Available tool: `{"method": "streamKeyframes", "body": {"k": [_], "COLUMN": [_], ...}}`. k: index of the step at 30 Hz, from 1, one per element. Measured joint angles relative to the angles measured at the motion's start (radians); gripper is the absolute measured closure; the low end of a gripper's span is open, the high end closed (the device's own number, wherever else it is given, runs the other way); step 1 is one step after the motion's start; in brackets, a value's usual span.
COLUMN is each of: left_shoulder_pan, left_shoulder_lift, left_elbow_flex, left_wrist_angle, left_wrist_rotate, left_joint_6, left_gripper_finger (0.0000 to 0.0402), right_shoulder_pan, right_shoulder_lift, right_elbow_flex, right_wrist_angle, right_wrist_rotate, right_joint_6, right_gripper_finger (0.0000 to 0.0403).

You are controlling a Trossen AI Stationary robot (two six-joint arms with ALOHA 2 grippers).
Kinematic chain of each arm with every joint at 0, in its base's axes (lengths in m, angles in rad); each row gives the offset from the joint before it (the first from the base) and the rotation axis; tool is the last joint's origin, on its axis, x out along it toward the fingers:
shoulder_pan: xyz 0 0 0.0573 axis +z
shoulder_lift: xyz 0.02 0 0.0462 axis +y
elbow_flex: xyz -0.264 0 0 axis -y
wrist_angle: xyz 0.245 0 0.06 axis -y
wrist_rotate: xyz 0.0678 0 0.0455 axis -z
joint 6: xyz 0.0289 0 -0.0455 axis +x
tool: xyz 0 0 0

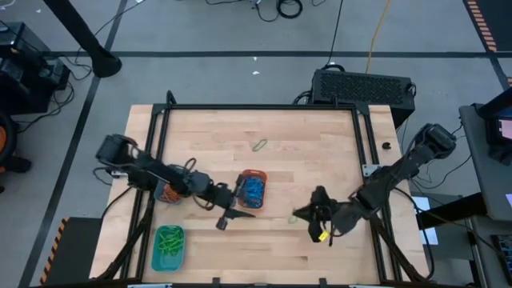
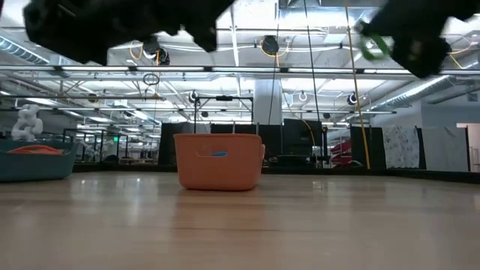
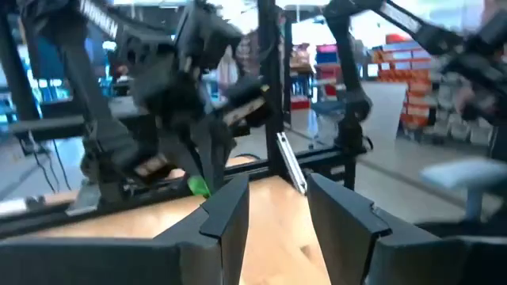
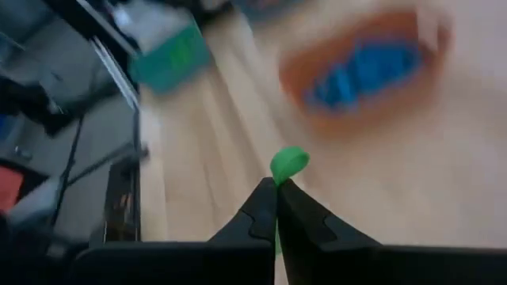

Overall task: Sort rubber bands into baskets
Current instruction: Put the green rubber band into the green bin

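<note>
Right wrist view: the right gripper [image 4: 276, 190] is clamped on a green band [image 4: 289, 165], whose loop sticks out past the fingertips. The teal basket [image 1: 168, 248], holding green bands, lies well apart across the table, beyond the orange basket [image 1: 253, 189]. The left gripper [image 1: 225, 218] hovers nearer that teal basket, fingers apart and empty.

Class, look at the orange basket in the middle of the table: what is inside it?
The orange basket holds a heap of blue bands. What lies under that heap, on the basket floor, is covered.
</note>
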Motion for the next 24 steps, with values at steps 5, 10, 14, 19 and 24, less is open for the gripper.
{"method": "streamKeyframes", "body": {"k": [5, 10, 14, 19, 24], "left_shoulder_pan": [0.019, 0.030, 0.040, 0.041, 0.046], "left_shoulder_lift": [0.137, 0.235, 0.286, 0.307, 0.307], "left_elbow_flex": [0.092, 0.166, 0.212, 0.230, 0.230], "left_wrist_angle": [0.043, 0.021, 0.020, 0.020, 0.020], "left_wrist_rotate": [-0.001, -0.001, -0.001, -0.018, -0.050], "left_joint_6": [-0.109, -0.158, -0.188, -0.188, -0.188], "left_gripper_finger": [0.0263, 0.0263, 0.0263, 0.0263, 0.0263], "right_shoulder_pan": [-0.067, -0.115, -0.150, -0.179, -0.184], "right_shoulder_lift": [0.000, 0.005, 0.011, 0.015, 0.015], "right_elbow_flex": [0.002, 0.002, 0.002, 0.002, 0.003], "right_wrist_angle": [0.222, 0.321, 0.334, 0.325, 0.323], "right_wrist_rotate": [0.020, 0.021, 0.020, 0.004, -0.012], "right_joint_6": [-0.311, -0.469, -0.504, -0.499, -0.498], "right_gripper_finger": [0.0403, 0.0403, 0.0403, 0.0403, 0.0402]}}
